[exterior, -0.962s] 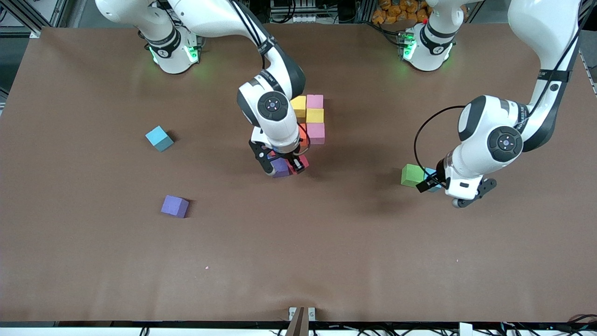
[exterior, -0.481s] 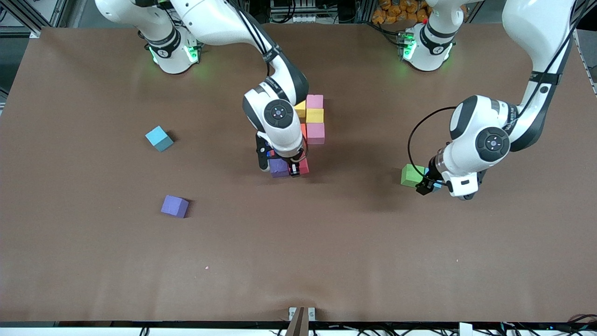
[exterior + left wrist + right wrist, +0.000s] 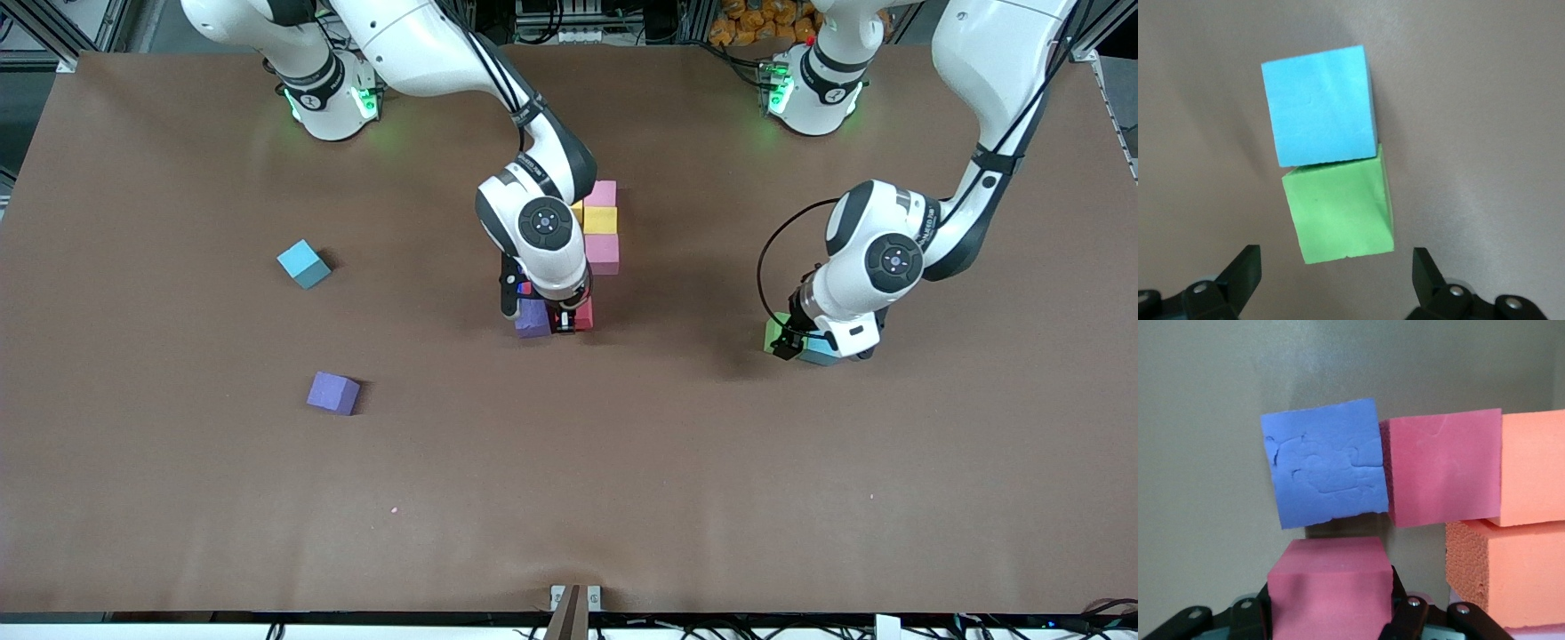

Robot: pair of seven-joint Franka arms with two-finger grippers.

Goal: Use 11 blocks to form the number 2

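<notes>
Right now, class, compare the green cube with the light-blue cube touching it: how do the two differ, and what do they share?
Colour: the green cube is green, the light-blue cube pale blue.
Place: the green cube lies closer to the open fingers of the left gripper; the light-blue cube lies past it.
Pose: their edges are slightly out of line where they meet.
Shared: both are matte foam cubes of like size, resting on the brown table, touching.

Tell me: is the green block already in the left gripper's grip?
No: in the left wrist view the green block sits on the table against a blue cube, with the left gripper open and clear of it.
</notes>
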